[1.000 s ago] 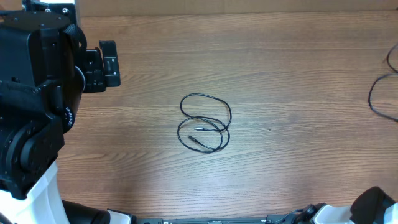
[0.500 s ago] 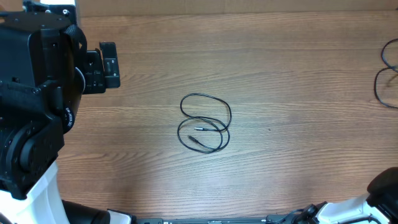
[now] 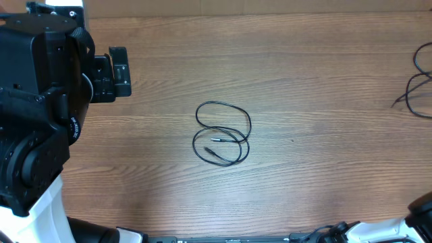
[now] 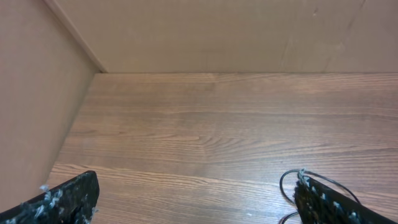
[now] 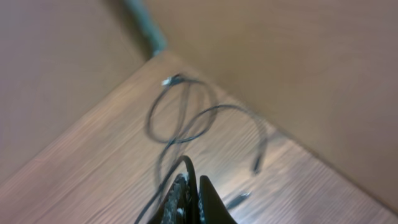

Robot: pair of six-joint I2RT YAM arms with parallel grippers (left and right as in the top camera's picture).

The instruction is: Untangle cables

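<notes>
One thin black cable (image 3: 223, 133) lies in loose overlapping loops at the middle of the table, with its silver-tipped plugs inside the loops. A second thin black cable (image 3: 417, 88) lies at the table's right edge, partly out of the overhead view. My right gripper (image 5: 193, 182) is shut on this cable, whose blurred loops (image 5: 180, 112) trail over the table near a corner. My left gripper (image 3: 119, 69) is at the far left, well away from the middle coil. In the left wrist view its fingers (image 4: 198, 182) are wide apart and empty, with part of a cable loop (image 4: 287, 185) by the right finger.
The left arm's large black and white body (image 3: 34, 115) fills the left side of the overhead view. Part of the right arm (image 3: 422, 209) shows at the bottom right corner. Walls (image 4: 37, 93) border the wooden table (image 3: 304, 155) at the back.
The cable at the right edge has shifted slightly and changed shape, with a little more of it in the overhead view. The right arm has moved further out at the bottom right. The middle coil has not moved.
</notes>
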